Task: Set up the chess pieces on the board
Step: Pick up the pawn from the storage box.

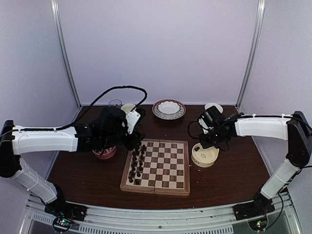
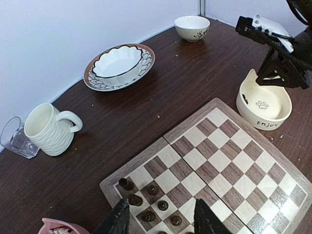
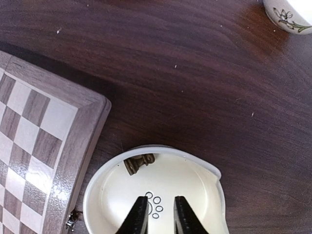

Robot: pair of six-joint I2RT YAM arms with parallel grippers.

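Note:
The board (image 1: 161,168) lies mid-table, its chequered squares (image 2: 229,161) mostly bare. Several dark chess pieces (image 1: 137,163) stand in two columns along its left edge, some of these pieces (image 2: 152,189) showing in the left wrist view. My left gripper (image 2: 161,222) hovers open above them, holding nothing. My right gripper (image 3: 160,214) hangs over a cream paw-print bowl (image 3: 204,190), its fingers a narrow gap apart and empty. One dark piece (image 3: 139,162) lies on its side in that bowl (image 1: 204,157), ahead of the fingertips. Pale pieces show in a pink bowl.
At the back stand a patterned plate holding a white bowl (image 1: 168,108), a cream mug (image 2: 48,129), a glass (image 2: 13,139) and a small white bowl (image 2: 192,27). A pink bowl (image 1: 105,153) sits left of the board under my left arm.

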